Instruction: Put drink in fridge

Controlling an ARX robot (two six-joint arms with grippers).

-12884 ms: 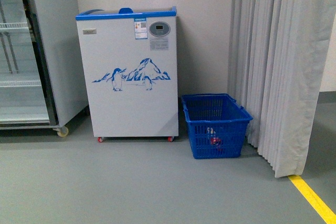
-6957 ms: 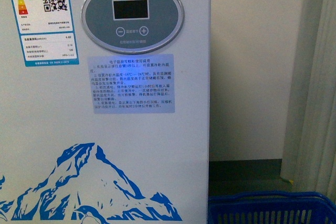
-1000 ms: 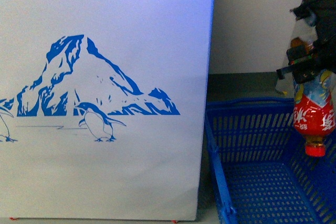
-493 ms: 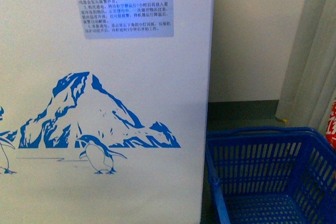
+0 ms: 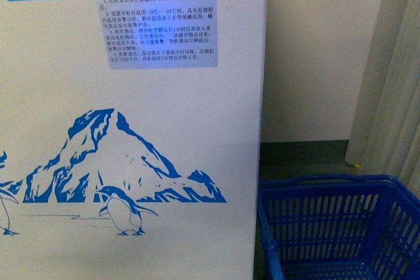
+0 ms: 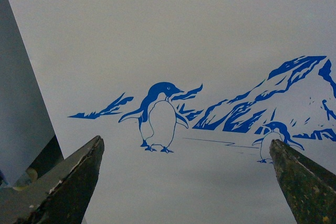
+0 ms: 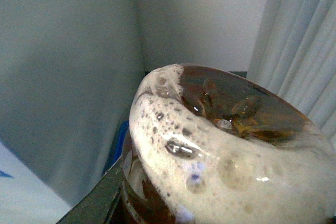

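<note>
Right fingers were clamped on the drink, beside the fridge wall: base toward the wrist cam, foamy, long axis running away from it, cap end hidden. Left fingers hung wide apart and empty facing the penguin print, probably free to open it.

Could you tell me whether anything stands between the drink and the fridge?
Nothing visible does; the drink is beside the fridge. The lid is out of view, so I cannot judge it.
</note>
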